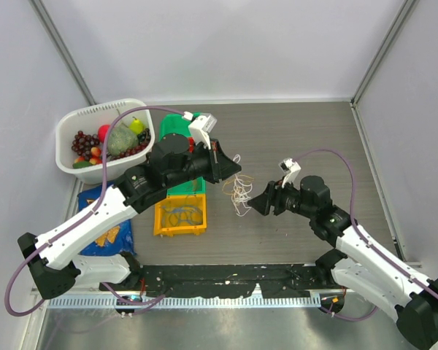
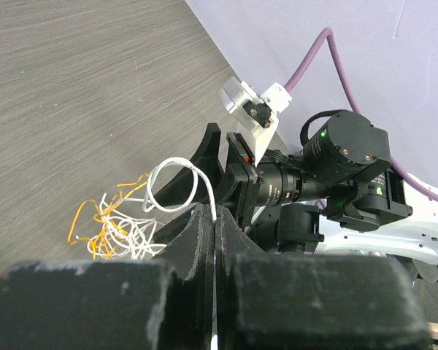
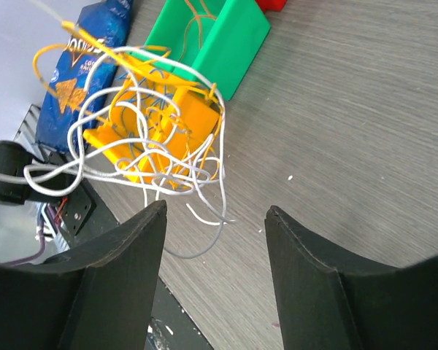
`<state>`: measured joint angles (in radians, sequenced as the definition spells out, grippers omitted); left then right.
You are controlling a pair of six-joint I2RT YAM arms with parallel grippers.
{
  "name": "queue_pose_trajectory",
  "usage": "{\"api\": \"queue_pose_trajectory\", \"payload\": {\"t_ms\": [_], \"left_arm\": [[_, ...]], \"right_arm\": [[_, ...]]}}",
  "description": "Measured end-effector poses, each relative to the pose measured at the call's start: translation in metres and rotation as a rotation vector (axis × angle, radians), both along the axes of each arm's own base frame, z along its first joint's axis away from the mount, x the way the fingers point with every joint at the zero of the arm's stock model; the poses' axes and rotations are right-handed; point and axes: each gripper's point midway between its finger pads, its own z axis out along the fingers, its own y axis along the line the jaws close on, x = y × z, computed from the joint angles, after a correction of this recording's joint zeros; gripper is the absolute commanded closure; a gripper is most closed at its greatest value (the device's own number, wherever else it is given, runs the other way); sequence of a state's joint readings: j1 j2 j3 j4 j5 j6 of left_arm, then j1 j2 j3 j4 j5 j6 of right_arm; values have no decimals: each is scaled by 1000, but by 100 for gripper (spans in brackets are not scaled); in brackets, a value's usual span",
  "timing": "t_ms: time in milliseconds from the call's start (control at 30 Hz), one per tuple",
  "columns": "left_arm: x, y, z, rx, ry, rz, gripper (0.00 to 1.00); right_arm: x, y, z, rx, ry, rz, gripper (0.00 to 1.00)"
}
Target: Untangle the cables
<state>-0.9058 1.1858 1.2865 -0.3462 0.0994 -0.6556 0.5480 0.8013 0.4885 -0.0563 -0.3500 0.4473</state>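
A tangle of white and orange cables (image 1: 240, 191) hangs over mid-table between the two arms. My left gripper (image 1: 224, 173) is shut on a white cable (image 2: 177, 163), which loops out of the pressed jaws (image 2: 215, 219) and runs down to the tangle (image 2: 117, 227). From the right, my right gripper (image 1: 257, 205) points at the tangle and stands open (image 3: 215, 213), with nothing between its fingers. The white and orange loops (image 3: 150, 138) hang just beyond its fingertips. A blue cable (image 1: 181, 216) is coiled in the yellow bin.
At the back left stands a white basket (image 1: 67, 135) of fruit. A green bin (image 1: 174, 128) and a yellow bin (image 1: 160, 219) sit left of the tangle, with a blue chip bag (image 1: 101, 222) beside them. A black rail (image 1: 226, 275) runs along the near edge.
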Motion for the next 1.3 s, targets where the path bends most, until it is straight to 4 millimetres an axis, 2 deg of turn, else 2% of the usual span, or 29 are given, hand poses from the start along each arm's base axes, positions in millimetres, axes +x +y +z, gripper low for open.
{"api": "queue_pose_trajectory", "payload": {"t_ms": [200, 433, 500, 767, 900, 1033, 1100, 1167, 1267, 1300], "left_arm": [[0, 0, 1, -3, -3, 1, 100], [0, 0, 2, -6, -5, 1, 100], [0, 0, 2, -6, -5, 1, 100], [1, -1, 5, -16, -9, 1, 100], [0, -1, 6, -27, 0, 4, 100], [0, -1, 7, -30, 2, 3, 100], [-1, -2, 7, -32, 5, 0, 100], [-1, -2, 7, -36, 6, -2, 100], [-2, -2, 9, -41, 6, -5, 100], [-2, -2, 10, -44, 5, -6, 100]], "right_arm": [[-15, -1, -3, 49, -14, 31, 35], [-34, -12, 24, 206, -139, 2, 36], [-35, -12, 25, 223, -140, 1, 38], [-34, -8, -12, 183, -32, 3, 41], [-28, -2, -21, 180, -6, 5, 41], [-20, 4, -22, 200, -1, 3, 43], [-16, 7, -23, 212, -2, 1, 49], [-13, 10, -26, 222, 2, 0, 62], [-9, 12, -29, 232, 8, -7, 99], [-8, 13, -29, 236, 12, -11, 99]]}}
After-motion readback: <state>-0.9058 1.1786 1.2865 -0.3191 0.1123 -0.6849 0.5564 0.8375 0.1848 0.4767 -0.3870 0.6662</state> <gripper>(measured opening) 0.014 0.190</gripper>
